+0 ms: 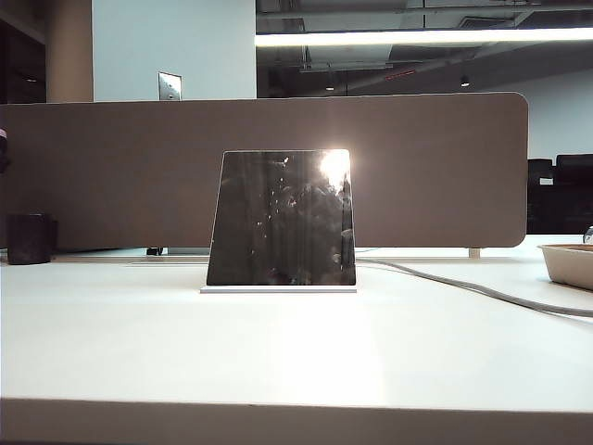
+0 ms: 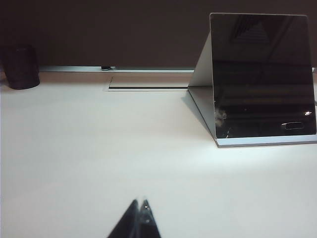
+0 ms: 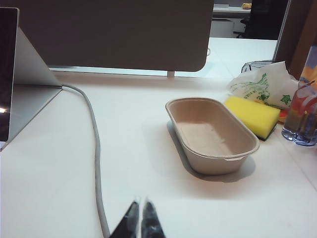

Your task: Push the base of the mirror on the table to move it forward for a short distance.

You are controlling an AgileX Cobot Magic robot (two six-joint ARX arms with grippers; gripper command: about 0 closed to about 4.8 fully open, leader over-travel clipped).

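Note:
The mirror [image 1: 283, 218] is a dark trapezoid panel with a bright glare. It stands upright on its thin white base [image 1: 278, 289] in the middle of the table [image 1: 278, 362]. Neither gripper shows in the exterior view. In the left wrist view my left gripper [image 2: 140, 202] is shut and empty over bare table, well short of the mirror [image 2: 262, 74] and its base [image 2: 267, 142]. In the right wrist view my right gripper [image 3: 140, 201] is shut with nothing in it, away from the mirror's edge [image 3: 7, 74] and the base slab [image 3: 29, 106].
A beige partition board [image 1: 417, 167] stands behind the mirror. A grey cable [image 3: 94, 148] runs from the mirror's back across the table near my right gripper. A paper bowl [image 3: 213, 136], yellow sponge [image 3: 252, 116], plastic bag [image 3: 262, 84] and bottle [image 3: 302, 119] sit on the right. A dark cup [image 1: 30, 238] stands far left.

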